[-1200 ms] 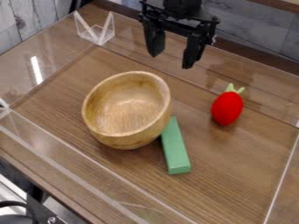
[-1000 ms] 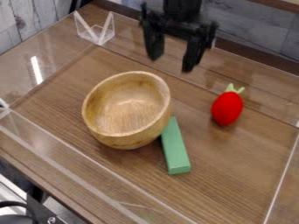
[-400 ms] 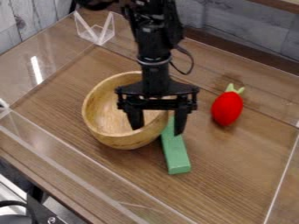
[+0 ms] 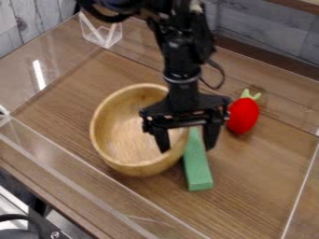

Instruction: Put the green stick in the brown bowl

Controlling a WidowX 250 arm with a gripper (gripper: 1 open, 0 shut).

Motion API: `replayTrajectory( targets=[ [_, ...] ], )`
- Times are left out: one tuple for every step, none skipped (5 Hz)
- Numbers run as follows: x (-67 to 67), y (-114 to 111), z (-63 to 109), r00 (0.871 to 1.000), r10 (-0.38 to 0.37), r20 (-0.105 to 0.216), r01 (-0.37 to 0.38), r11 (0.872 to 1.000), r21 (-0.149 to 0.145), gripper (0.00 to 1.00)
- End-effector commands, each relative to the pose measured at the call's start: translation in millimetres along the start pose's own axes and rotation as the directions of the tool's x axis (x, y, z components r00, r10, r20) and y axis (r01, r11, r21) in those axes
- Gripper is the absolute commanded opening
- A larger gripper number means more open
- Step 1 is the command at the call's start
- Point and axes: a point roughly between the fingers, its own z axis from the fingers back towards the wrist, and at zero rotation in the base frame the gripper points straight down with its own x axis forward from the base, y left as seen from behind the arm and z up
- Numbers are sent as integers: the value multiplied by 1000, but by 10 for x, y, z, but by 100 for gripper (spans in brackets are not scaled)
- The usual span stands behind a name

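Observation:
The green stick lies flat on the wooden table, just right of the brown bowl. My gripper points straight down and stands open, its two black fingers straddling the upper end of the stick. One finger is over the bowl's right rim, the other is to the stick's right. Nothing is held. The stick's far end is partly hidden behind the gripper. The bowl is empty.
A red strawberry toy stands close to the right of the gripper. Clear acrylic walls ring the table. A clear plastic piece stands at the back left.
The gripper has come down from the back of the table to the stick, rolling about its axis as it descended. It stayed open. The bowl and stick seem to have shifted slightly.

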Motion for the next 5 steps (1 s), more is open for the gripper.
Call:
replayTrajectory(
  targets=[
    [-6,-118,13,999,38,35,-37,998,-47,100],
    [5,-65,-82,997,62,39,-60,997,-45,100],
    [31,-23,-147,995,85,43,-83,995,-51,100],
    [64,6,-186,993,109,49,-106,992,-61,100],
    [90,-89,-254,990,127,57,-123,990,-70,100]
  ],
)
